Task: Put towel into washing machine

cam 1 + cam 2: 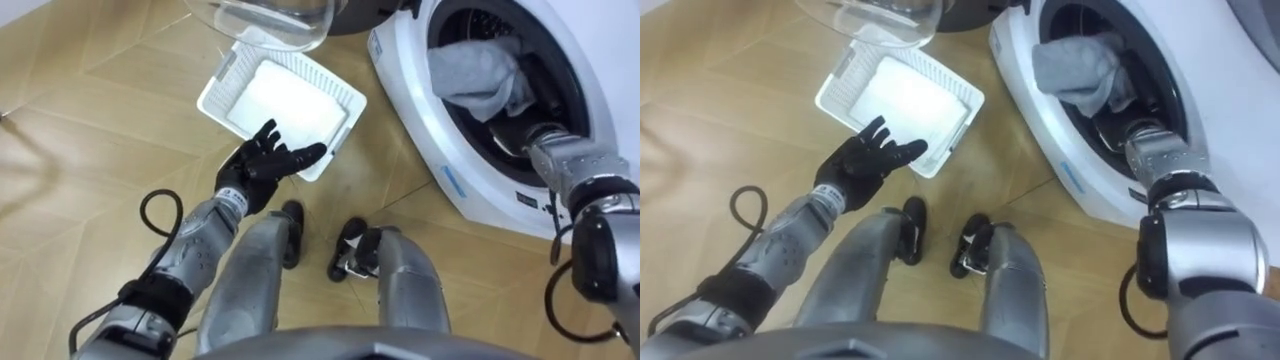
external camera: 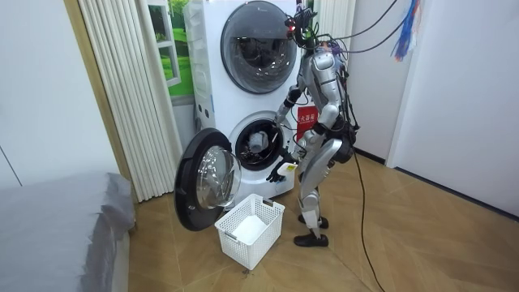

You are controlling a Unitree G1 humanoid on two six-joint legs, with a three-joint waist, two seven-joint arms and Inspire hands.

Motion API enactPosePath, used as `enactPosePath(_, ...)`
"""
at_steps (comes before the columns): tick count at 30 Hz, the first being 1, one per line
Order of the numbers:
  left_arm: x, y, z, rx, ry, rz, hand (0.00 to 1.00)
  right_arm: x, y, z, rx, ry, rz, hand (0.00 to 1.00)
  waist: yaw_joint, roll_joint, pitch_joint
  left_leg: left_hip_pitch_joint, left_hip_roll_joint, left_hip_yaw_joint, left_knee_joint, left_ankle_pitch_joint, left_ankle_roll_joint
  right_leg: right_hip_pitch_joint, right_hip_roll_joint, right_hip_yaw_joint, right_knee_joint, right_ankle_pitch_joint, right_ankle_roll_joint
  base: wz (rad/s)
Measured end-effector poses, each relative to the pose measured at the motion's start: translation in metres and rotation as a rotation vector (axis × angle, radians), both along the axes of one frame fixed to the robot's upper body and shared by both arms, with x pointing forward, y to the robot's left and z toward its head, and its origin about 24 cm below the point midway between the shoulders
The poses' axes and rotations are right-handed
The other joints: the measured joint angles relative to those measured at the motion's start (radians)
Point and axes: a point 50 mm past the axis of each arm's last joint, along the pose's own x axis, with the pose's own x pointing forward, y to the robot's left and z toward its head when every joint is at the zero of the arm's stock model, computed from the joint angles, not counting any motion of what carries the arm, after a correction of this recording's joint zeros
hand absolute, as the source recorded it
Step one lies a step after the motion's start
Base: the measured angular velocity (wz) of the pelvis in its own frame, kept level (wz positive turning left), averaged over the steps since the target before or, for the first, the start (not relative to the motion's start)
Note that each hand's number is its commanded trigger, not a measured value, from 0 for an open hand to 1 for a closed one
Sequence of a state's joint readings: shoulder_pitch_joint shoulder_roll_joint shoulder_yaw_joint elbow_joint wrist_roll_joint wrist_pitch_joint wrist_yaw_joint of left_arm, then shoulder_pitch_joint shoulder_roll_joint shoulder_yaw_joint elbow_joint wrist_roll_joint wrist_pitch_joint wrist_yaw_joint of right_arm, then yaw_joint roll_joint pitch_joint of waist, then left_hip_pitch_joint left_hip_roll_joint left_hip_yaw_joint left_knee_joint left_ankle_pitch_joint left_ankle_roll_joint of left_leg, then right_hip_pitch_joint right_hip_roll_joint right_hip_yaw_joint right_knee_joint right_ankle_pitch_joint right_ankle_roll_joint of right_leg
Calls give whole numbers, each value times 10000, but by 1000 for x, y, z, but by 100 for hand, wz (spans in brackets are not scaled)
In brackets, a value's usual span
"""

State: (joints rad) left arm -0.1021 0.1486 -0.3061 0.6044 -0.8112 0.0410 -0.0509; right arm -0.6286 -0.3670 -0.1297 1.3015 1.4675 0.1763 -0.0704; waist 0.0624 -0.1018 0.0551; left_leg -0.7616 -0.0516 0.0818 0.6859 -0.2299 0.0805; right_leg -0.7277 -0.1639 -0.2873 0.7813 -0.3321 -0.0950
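The left hand is black and jointed. It hangs with its fingers spread and loose, holding nothing, just above the near corner of the basket. The basket is a white plastic rectangle with perforated walls and a smooth pale bottom, and it sits flat on the wooden floor, whose honey-coloured boards are laid at angles to one another.

Past the basket's far edge the round door stands swung open. It is a clear domed glass bowl in a dark ring.

To the right is the washing machine, with a glossy white front and a dark circular mouth. The right arm reaches into this mouth. The right hand lies low inside the drum, and I cannot tell how its fingers are set. The towel is soft grey cloth. It lies bunched in folds inside the drum, just above that hand and spilling toward the rim.

In the room view the robot stands at the machine's front. A second round-windowed unit is stacked on top of the machine, a white pleated curtain hangs to the left, and a grey bed fills the near left corner.
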Motion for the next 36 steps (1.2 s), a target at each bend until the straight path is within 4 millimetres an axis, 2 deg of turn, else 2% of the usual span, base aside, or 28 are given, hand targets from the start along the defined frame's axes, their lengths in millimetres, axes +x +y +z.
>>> enactPosePath(5,-2,-1,3,56,-208,40,0,4,-4,7,1078,348,-1259,0,-324,-2,1,-149,-129,122,2,70,186,-119,-168,8,158,-96,160,20)
enactPosePath(9,-1,-4,4,374,-373,-122,0,3,-8,9,1710,912,-2083,0,-330,0,1,-194,-141,138,26,-3,321,-103,-198,-23,167,-124,239,2)
enactPosePath(18,5,-10,11,518,-701,16,0,2,-14,12,1800,1841,-3282,0,-309,59,-18,-202,-135,241,-2,-22,379,-70,-267,-165,96,-113,275,3)
enactPosePath(22,10,-11,15,745,-953,39,0,1,-16,13,1978,1847,-3816,0,-232,157,-12,-152,-128,240,-39,-20,384,-1,-260,-183,70,-112,276,0)
enactPosePath(25,10,-11,12,997,-912,30,0,-1,-18,12,2032,1846,-4234,0,-141,412,-3,155,-125,242,-213,-20,404,318,-219,-175,-103,-82,327,-1)
enactPosePath(27,6,-8,6,1421,-673,-88,0,-8,-22,7,1986,1917,-4581,0,37,635,-1,651,-136,242,-517,-8,416,800,-169,-162,-398,-51,379,-2)
enactPosePath(29,3,-3,0,1961,-490,-236,0,-14,-23,2,1916,2052,-4709,0,105,761,-43,976,-133,255,-737,-6,412,1108,-123,-162,-618,-37,403,-2)
enactPosePath(33,-3,10,-11,2727,41,-24,0,-26,-18,-14,1842,2171,-4769,0,118,809,-53,1650,-130,261,-1195,26,362,1751,-28,-200,-1112,-9,439,0)
enactPosePath(36,-15,22,-25,3918,672,-231,0,-48,-16,-34,1704,2642,-5119,0,155,858,-86,2295,-117,235,-1679,50,323,2421,123,-186,-1702,65,523,0)
